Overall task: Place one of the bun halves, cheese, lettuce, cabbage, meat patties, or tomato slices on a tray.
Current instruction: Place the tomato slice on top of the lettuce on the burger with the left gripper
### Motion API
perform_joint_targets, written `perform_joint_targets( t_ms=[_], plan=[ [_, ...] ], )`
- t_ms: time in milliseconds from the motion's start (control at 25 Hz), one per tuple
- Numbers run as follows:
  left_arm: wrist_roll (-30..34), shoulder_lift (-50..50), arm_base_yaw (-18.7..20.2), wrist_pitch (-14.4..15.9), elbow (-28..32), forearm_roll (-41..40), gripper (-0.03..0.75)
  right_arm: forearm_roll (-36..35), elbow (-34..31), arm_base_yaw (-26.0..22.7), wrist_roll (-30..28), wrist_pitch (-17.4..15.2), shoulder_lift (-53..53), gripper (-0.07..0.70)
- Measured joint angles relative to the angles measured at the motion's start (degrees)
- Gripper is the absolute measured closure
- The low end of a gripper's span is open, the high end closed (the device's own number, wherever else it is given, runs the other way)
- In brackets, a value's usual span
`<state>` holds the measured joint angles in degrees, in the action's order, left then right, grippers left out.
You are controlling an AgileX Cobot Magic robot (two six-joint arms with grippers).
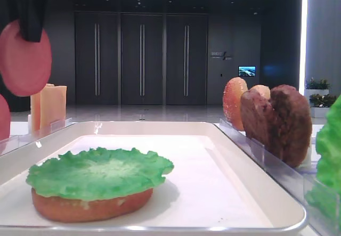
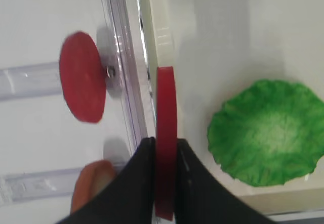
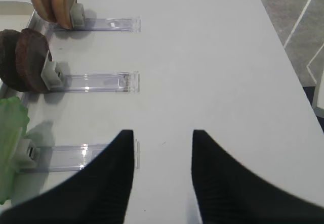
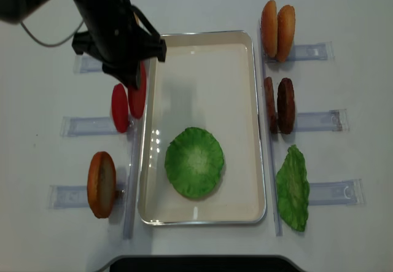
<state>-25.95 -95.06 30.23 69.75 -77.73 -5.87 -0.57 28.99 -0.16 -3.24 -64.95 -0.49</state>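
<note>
My left gripper [image 2: 165, 145] is shut on a red tomato slice [image 2: 165, 113], held edge-on above the left rim of the white tray [image 4: 202, 57]. From above, that held tomato slice [image 4: 137, 94] hangs beside another tomato slice [image 4: 119, 107] standing in its holder. On the tray lies a green lettuce [image 4: 194, 161] leaf, resting on a bun half [image 1: 90, 204]. My right gripper [image 3: 163, 133] is open over bare table, nothing between its fingers. Cheese [image 1: 53, 105] stands at the left. I cannot pick out any cabbage.
Right of the tray, clear holders carry two bun halves [image 4: 277, 29], two meat patties [image 4: 279, 105] and another green leaf [image 4: 293, 188]. One more bun half [image 4: 101, 184] stands at the front left. The left arm [image 4: 116, 32] covers the back-left holder.
</note>
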Motion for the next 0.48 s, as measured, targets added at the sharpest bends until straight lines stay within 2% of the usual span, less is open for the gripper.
perform_joint_targets(
  t_ms=[240,480],
  plan=[
    [-4.9,7.8,6.6,0.0,9.6,-0.7,0.657,0.0,0.0,0.0,0.0,0.0,0.0,0.365],
    [-8.9,16.2,8.1,0.0,17.5,-1.2,0.657,0.0,0.0,0.0,0.0,0.0,0.0,0.365]
  ],
)
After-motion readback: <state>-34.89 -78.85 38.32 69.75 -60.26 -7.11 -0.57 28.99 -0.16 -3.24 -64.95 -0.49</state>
